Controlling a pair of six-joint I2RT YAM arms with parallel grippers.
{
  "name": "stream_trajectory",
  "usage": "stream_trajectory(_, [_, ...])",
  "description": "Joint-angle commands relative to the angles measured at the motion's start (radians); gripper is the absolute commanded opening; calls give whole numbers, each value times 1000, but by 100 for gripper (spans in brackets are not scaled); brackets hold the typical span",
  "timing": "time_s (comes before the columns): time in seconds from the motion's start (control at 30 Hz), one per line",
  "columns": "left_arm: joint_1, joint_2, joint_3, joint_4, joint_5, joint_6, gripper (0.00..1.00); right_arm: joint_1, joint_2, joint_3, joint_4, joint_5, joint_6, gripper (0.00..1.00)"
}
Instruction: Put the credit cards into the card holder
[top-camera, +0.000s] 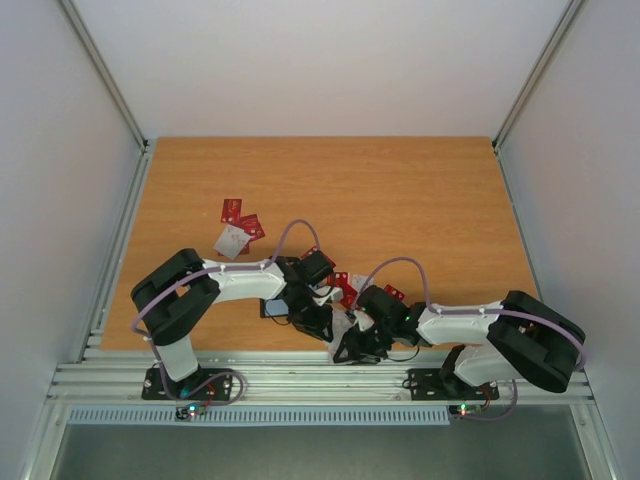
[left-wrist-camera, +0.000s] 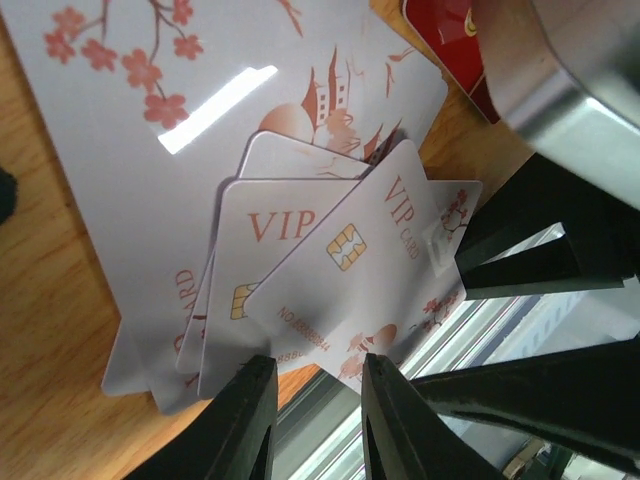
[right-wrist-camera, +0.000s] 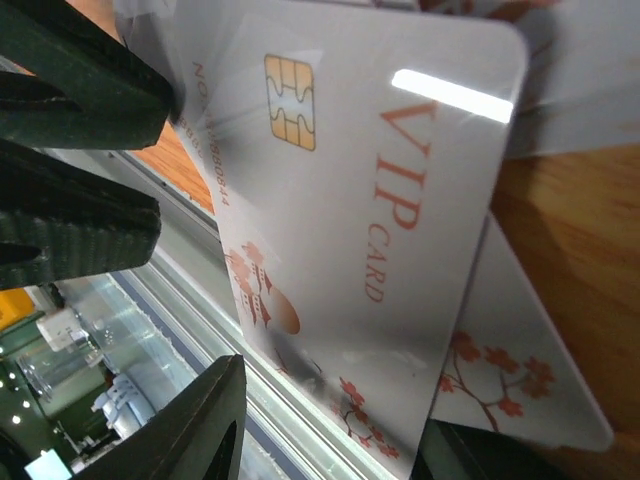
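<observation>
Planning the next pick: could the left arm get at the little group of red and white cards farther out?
Probably yes: the group of thin red and white cards lies on the wooden table beyond the left gripper, nothing between.

My wooden table sits boxed by plain white walls left, right and far, metal rails along its near edge.

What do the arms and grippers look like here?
The left arm and right arm have white links between bulky black joint housings, on black bases. A lilac cable loops along each. Left gripper and right gripper are black, each with two tapered fingers; the left one's look ribbed.
</observation>
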Motion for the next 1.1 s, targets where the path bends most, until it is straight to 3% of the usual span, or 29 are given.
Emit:
stream_trajectory(0.0, [-4, 47, -38, 43, -45, -6, 27, 25, 12, -13, -26, -11, 23, 38])
stream_trajectory(0.27, [-4, 51, -40, 38, -55, -6, 27, 26, -55, 45, -166, 3, 1, 19])
stream_trajectory(0.7, [1, 4, -25, 6, -82, 4, 27, 27, -83, 159, -400, 4, -48, 1])
stream_trajectory(0.87, [22, -47, -15, -20, -91, 5, 29, 27, -105, 189, -464, 4, -51, 1])
stream_trajectory(1.07, [60, -149, 6, -75, -106, 7, 37, 25, -151, 246, -537, 12, -65, 1])
